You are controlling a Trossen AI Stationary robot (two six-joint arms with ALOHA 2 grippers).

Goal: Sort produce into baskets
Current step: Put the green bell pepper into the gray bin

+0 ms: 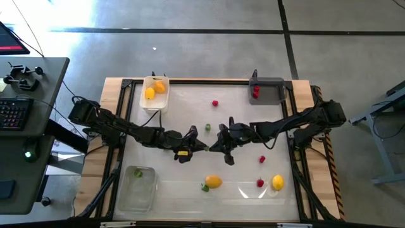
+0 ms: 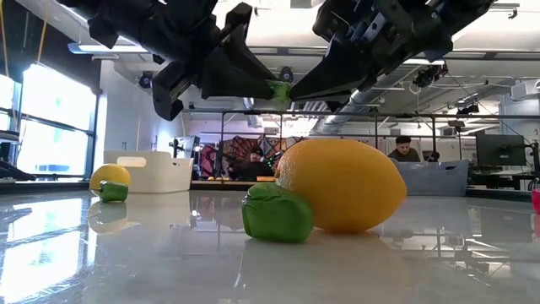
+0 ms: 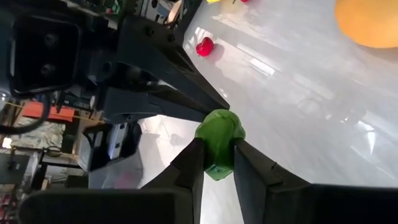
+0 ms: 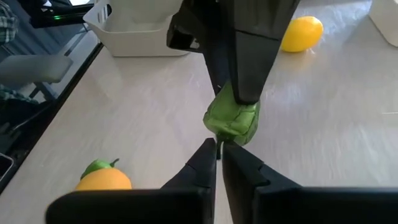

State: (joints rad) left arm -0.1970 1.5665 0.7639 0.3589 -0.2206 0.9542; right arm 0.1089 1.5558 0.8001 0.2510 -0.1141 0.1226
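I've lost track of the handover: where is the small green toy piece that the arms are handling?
The small green toy piece is off the table, mid-table in the high view, clamped between the left gripper fingers, with the right gripper tips at it.

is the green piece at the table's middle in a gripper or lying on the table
In a gripper: the left gripper has the green piece between its fingers, above the table. The right gripper touches it.

One camera looks straight down on the whole table [image 1: 190,190]; another sits at tabletop level, facing the room. Both wrist cameras (very close) look past their fingers — sharing one green piece [image 3: 220,143] held mid-air.
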